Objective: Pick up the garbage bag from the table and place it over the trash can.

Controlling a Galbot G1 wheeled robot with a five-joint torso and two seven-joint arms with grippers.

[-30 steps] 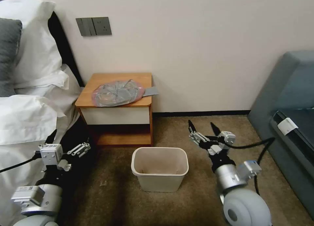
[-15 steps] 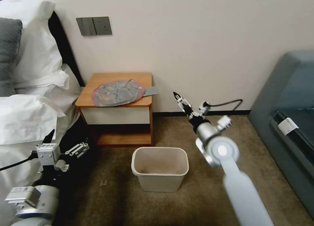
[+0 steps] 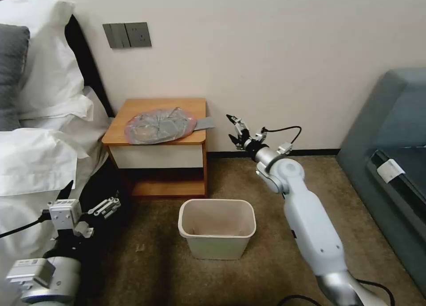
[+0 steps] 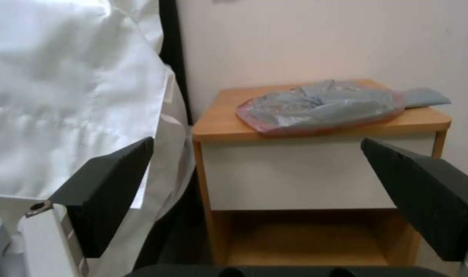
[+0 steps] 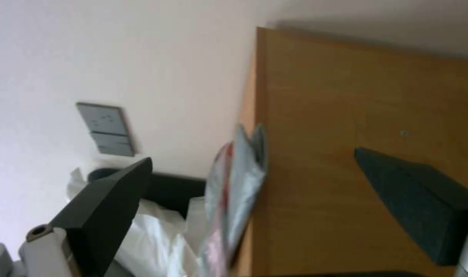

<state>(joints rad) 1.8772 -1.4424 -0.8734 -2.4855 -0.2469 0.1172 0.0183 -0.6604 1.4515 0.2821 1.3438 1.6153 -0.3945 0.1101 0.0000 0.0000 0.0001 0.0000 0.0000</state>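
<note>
The right hand (image 3: 234,127), fingers apart, hangs just beside the worktop (image 3: 133,107) where the garbage bag (image 3: 159,125) lies flat above the empty trash can (image 3: 217,226); the reach is under way, calling next for pinching the bag's overhanging edge, while the left hand (image 3: 86,198) waits open by the bed.

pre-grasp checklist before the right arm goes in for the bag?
1. Garbage bag lies flat on the table, nothing on top: ok.
2. Right gripper open, beside the table's right edge, level with the top, clear of the bag: ok.
3. Bag's grey tail overhangs the edge toward that gripper: ok.
4. Trash can upright on the carpet in front of the table, mouth unobstructed: ok.
5. Left gripper open, parked low by the bed: ok.
6. Bag opening side: cannot tell.
</note>
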